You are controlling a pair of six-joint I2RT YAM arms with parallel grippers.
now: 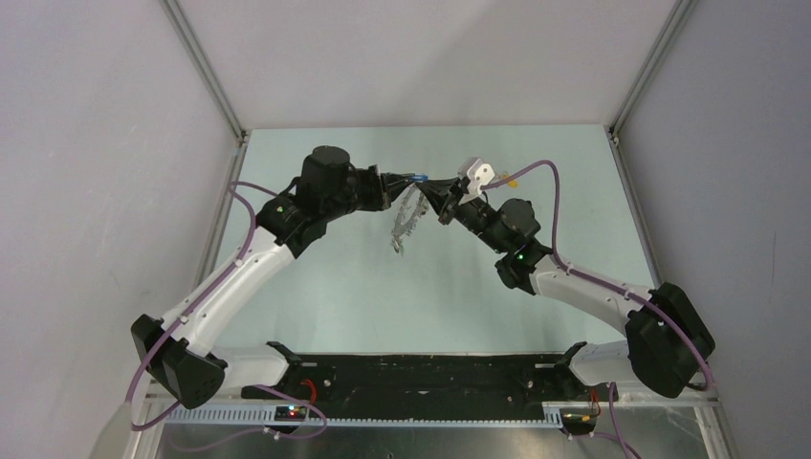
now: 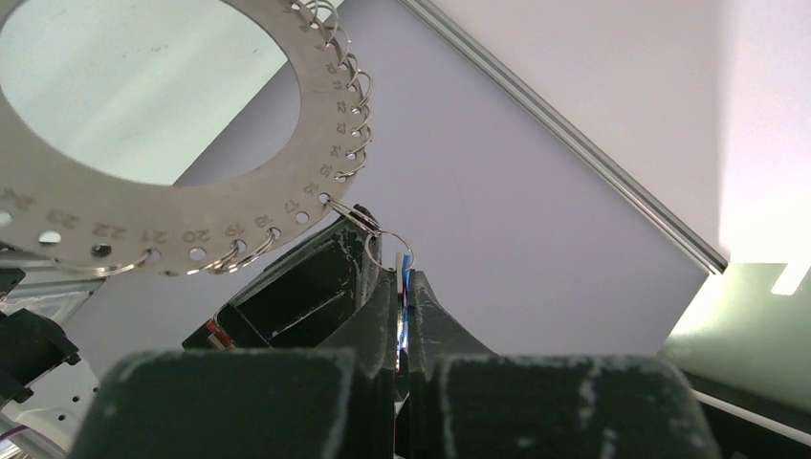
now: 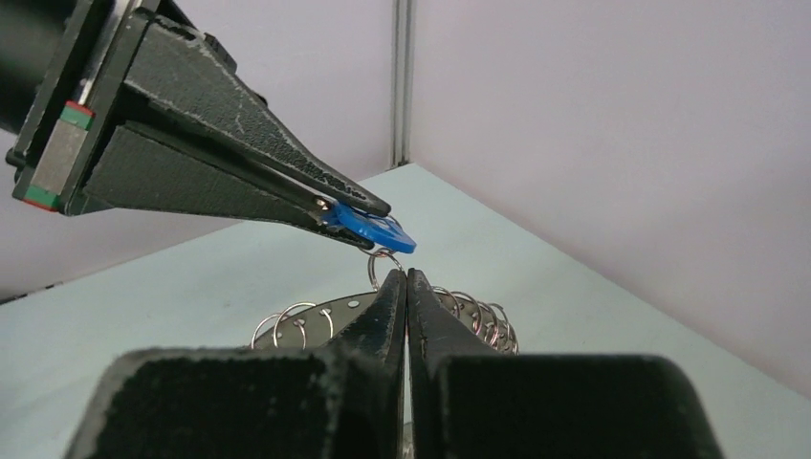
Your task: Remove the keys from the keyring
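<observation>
The keyring [image 1: 405, 226] is a flat silvery disc with numbered holes and many small wire rings; it hangs in the air between both arms. My left gripper [image 1: 399, 183] is shut on a blue-headed key [image 1: 415, 177], seen edge-on between the jaws in the left wrist view [image 2: 407, 275]. A small wire ring [image 3: 384, 265] links that key [image 3: 379, 229] to the disc [image 3: 320, 316]. My right gripper [image 3: 406, 276] is shut on that small ring just below the key. A yellow-headed key lies on the table behind my right gripper. The disc [image 2: 287, 172] fills the upper left of the left wrist view.
The pale green table [image 1: 421, 306] lies below, walled by grey panels with metal corner posts [image 1: 206, 72]. Both arm bases sit on a black plate [image 1: 421, 378] at the near edge. The right gripper's black body [image 2: 287, 301] is close beside my left fingers.
</observation>
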